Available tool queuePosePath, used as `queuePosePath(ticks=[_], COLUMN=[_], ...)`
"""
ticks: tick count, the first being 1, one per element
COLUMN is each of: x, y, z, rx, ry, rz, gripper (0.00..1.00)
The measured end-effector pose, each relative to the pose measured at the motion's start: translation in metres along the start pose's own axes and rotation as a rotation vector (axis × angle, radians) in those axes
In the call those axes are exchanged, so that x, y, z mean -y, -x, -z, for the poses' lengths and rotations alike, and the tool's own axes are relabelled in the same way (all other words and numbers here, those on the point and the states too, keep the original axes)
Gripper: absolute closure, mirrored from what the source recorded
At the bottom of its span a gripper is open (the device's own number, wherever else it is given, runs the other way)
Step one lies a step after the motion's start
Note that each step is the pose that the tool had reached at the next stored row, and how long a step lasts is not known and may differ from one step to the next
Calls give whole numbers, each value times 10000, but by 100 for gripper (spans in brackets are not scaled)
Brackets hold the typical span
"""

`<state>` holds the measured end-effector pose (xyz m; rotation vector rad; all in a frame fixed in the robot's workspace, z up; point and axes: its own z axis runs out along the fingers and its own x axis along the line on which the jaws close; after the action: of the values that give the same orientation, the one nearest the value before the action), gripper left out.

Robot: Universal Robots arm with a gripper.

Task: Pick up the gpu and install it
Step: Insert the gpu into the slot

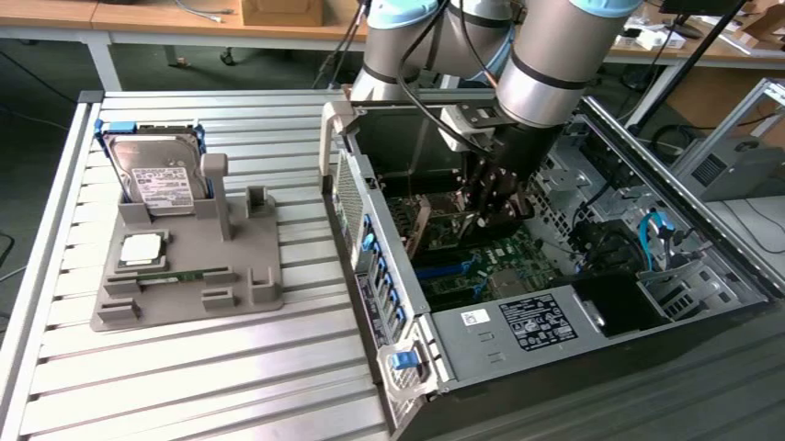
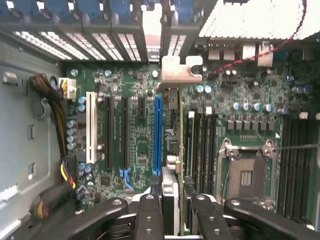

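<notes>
On the worktop, a parts holder sits toward the exterior view's left edge. An open computer case lies along the right edge, just apart from the holder. In the holder, a hard drive stands at the far end, a processor lies in front of it, and a memory stick lies in front of that. Inside the case, above the motherboard, the gpu stands on edge, clamped in the gripper, between a long expansion slot and the memory slots.
</notes>
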<state>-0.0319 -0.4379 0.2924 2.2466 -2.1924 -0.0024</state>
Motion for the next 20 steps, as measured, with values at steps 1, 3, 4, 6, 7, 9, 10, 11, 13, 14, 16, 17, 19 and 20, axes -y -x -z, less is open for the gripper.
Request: queuePosePath(ticks=[1,3,4,6,7,9,10,11,13,14,16,17,19,20], x=[-16,-38,-47,-71,-83,-105,-109,-114,-123,-129,-147,-159,-184,-195], y=[-6,-18,-20,-28,-31,-36,-45,-57,-71,-76,-84,-88,-97,-102], z=[-3,-11,-16,-23,-28,-40,-52,-66,-83,-91,-109,-117,-132,-139], rx=[-1,-3,-4,-12,-13,-19,-27,-32,-37,-37,-39,-38,-37,-38], ry=[0,0,-1,1,0,-1,0,1,1,0,1,1,0,0], rz=[0,-1,0,-1,-1,-1,0,0,0,-1,-1,0,-1,-1], gripper=[73,73,73,73,73,73,73,73,73,73,73,73,73,73])
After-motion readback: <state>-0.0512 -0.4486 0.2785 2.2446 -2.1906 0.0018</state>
